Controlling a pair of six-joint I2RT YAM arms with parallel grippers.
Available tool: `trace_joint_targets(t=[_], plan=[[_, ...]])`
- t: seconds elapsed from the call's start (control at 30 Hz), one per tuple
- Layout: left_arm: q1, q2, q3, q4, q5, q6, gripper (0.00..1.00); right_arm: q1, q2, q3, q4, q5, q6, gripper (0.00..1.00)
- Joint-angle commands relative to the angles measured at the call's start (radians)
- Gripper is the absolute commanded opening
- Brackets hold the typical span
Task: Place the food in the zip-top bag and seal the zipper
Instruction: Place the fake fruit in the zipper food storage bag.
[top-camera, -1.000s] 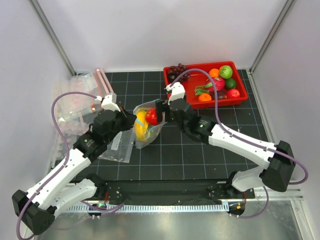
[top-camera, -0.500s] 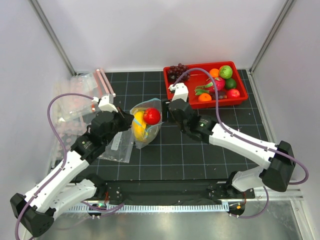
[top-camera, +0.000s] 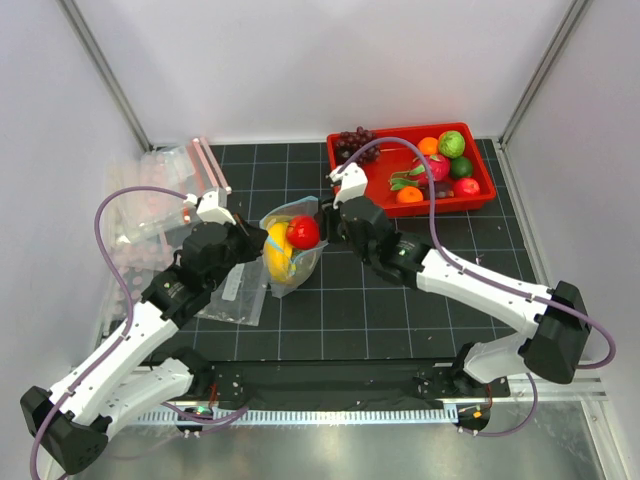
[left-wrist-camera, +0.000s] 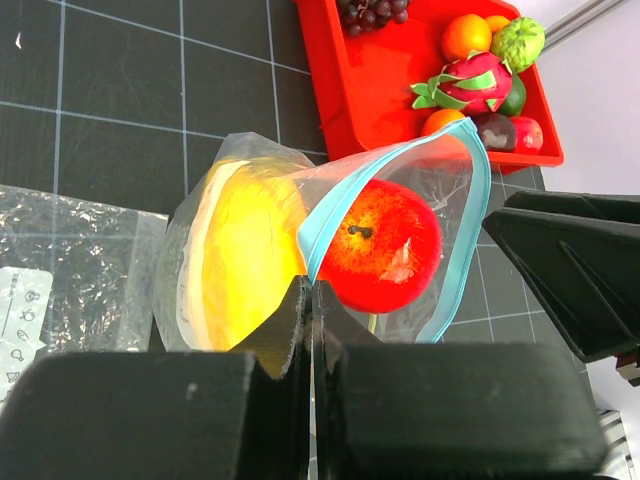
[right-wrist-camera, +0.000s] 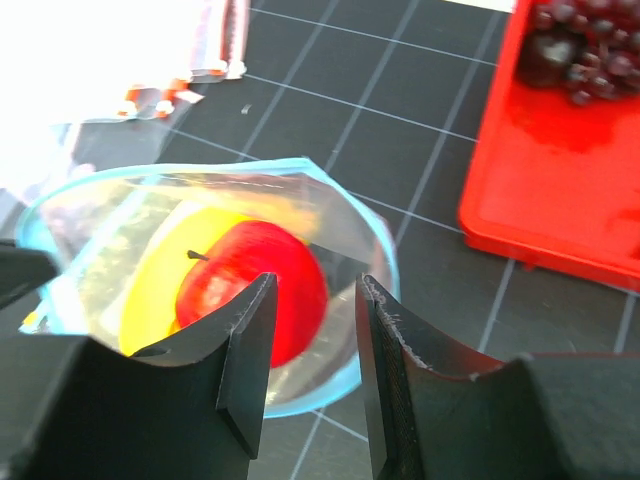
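Note:
The clear zip-top bag (top-camera: 290, 262) stands open on the dark mat, and its teal-blue zipper (left-wrist-camera: 470, 215) rings the mouth. The small red fruit (top-camera: 303, 232) sits in the mouth on top of the yellow banana (top-camera: 277, 250); both also show in the left wrist view, red fruit (left-wrist-camera: 385, 245) and banana (left-wrist-camera: 245, 255). My left gripper (left-wrist-camera: 312, 295) is shut on the bag's near rim and holds it up (top-camera: 252, 240). My right gripper (right-wrist-camera: 310, 290) is open and empty, just right of and above the red fruit (right-wrist-camera: 255, 285), apart from it (top-camera: 326, 221). No melon shows in the bag.
A red tray (top-camera: 350, 180) at the back right holds grapes (top-camera: 352, 140), a pink dragon fruit (top-camera: 436, 166) and several other fruits, some green and round. Clear bags with pink-red strips (top-camera: 205, 165) lie at the back left. A flat clear bag (top-camera: 235, 290) lies under my left arm.
My right gripper let go of the red fruit in the bag's mouth, partly closed and came back a little to the left. The left gripper kept its hold on the rim.

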Motion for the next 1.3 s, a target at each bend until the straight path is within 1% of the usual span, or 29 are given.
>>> trace_joint_targets(t=[0.0,0.07,0.13,0.17,0.23,0.3,0.33,0.43,0.47,0.5,0.6,0.7,0.8,1.0,1.13,1.27], plan=[[0.000,-0.002,-0.002,0.026,-0.015,0.003,0.00,0.006,0.042,0.056,0.079,-0.071,-0.026,0.43],[0.000,-0.001,0.000,0.028,-0.015,0.003,0.00,0.006,0.068,0.071,0.086,-0.086,-0.031,0.43],[0.000,0.001,-0.002,0.028,-0.015,0.004,0.00,0.006,0.131,0.119,0.066,-0.119,-0.037,0.43],[0.000,0.001,-0.002,0.029,-0.018,0.004,0.00,0.005,0.158,0.145,0.005,-0.128,-0.037,0.43],[0.000,0.005,-0.002,0.028,-0.017,0.006,0.00,0.006,0.224,0.211,-0.051,-0.164,-0.046,0.43],[0.000,0.005,-0.002,0.028,-0.018,0.006,0.00,0.006,0.247,0.245,-0.103,-0.197,-0.051,0.43],[0.000,0.008,-0.002,0.028,-0.018,0.007,0.00,0.006,0.260,0.252,-0.120,-0.242,-0.052,0.43],[0.000,0.008,-0.002,0.026,-0.020,0.007,0.00,0.006,0.255,0.251,-0.167,-0.319,-0.040,0.42],[-0.002,0.008,-0.002,0.025,-0.021,0.007,0.00,0.006,0.245,0.243,-0.177,-0.380,-0.033,0.42],[0.000,0.007,-0.002,0.026,-0.021,0.007,0.00,0.006,0.240,0.231,-0.180,-0.410,-0.022,0.41],[0.000,0.002,-0.005,0.025,-0.026,0.007,0.00,0.011,0.235,0.237,-0.233,-0.425,0.027,0.41],[0.000,0.008,-0.005,0.026,-0.029,0.007,0.00,0.015,0.240,0.249,-0.266,-0.481,0.046,0.39],[0.000,0.015,-0.002,0.025,-0.027,0.009,0.00,0.022,0.244,0.259,-0.272,-0.482,0.052,0.39],[0.000,0.008,-0.003,0.025,-0.030,0.009,0.00,0.023,0.156,0.213,-0.249,-0.376,0.034,0.39],[0.000,0.008,-0.002,0.023,-0.032,0.011,0.00,0.023,0.081,0.214,-0.296,-0.347,0.020,0.37],[0.000,0.007,-0.002,0.020,-0.036,0.011,0.00,0.023,0.050,0.216,-0.327,-0.347,0.017,0.35]])
